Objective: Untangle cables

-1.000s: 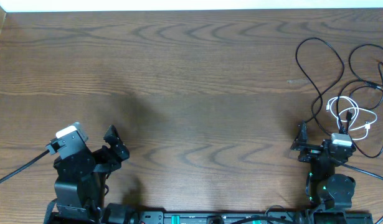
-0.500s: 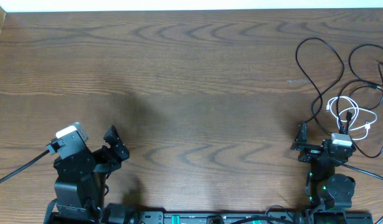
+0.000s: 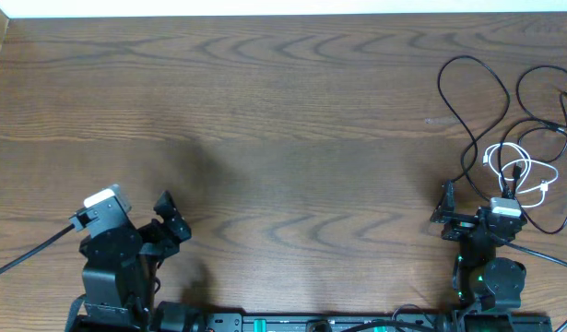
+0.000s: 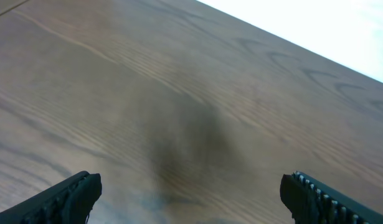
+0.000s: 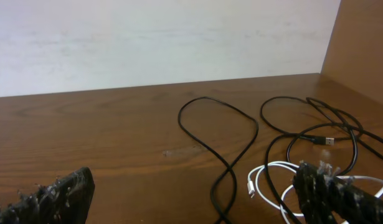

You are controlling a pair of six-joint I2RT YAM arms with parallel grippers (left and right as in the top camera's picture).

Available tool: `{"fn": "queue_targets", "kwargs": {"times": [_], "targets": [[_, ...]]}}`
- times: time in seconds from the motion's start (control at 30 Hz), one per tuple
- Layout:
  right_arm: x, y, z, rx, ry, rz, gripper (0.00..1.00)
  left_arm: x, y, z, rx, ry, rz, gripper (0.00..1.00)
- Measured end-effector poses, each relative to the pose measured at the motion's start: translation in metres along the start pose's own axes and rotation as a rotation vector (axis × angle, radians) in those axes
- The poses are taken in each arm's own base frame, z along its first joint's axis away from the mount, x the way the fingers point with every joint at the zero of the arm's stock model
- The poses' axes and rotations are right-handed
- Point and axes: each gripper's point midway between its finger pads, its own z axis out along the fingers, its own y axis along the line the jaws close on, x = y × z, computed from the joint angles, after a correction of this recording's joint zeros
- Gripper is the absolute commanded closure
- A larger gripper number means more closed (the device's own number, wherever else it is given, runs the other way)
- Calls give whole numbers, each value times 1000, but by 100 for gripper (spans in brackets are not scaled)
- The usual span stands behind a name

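Note:
The cables lie in a tangle at the table's far right. Long black cables (image 3: 472, 101) loop over each other, and a short white cable (image 3: 523, 172) is coiled among them. In the right wrist view a black loop (image 5: 241, 121) crosses itself in front of me, and the white cable (image 5: 269, 169) with its small plug lies to its right. My right gripper (image 3: 477, 205) (image 5: 194, 186) is open just short of the tangle, holding nothing. My left gripper (image 3: 135, 219) (image 4: 191, 190) is open over bare wood at the near left, far from the cables.
The wooden table (image 3: 283, 120) runs to a white wall at the back. A wooden side panel (image 5: 359, 43) stands at the right edge, close to the cables. A black plug end (image 5: 323, 140) lies among the right-hand loops.
The left arm has shifted very slightly toward the near edge. The right arm and the cables have not moved.

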Motion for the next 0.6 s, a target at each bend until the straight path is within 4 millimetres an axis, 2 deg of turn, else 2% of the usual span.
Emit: {"fn": "queue_targets", "kwargs": {"times": [0.1, 0.27, 0.43, 0.6], "targets": [[0, 0, 0, 0, -1, 0, 1, 7, 13, -1, -32, -22, -29, 3], [0, 0, 0, -1, 0, 0, 1, 25, 23, 16, -1, -125, -58, 3], [0, 0, 0, -1, 0, 0, 1, 35, 17, 40, 69, -213, -62, 3], [0, 0, 0, -1, 0, 0, 1, 36, 5, 53, 149, -303, -8, 3]]}}
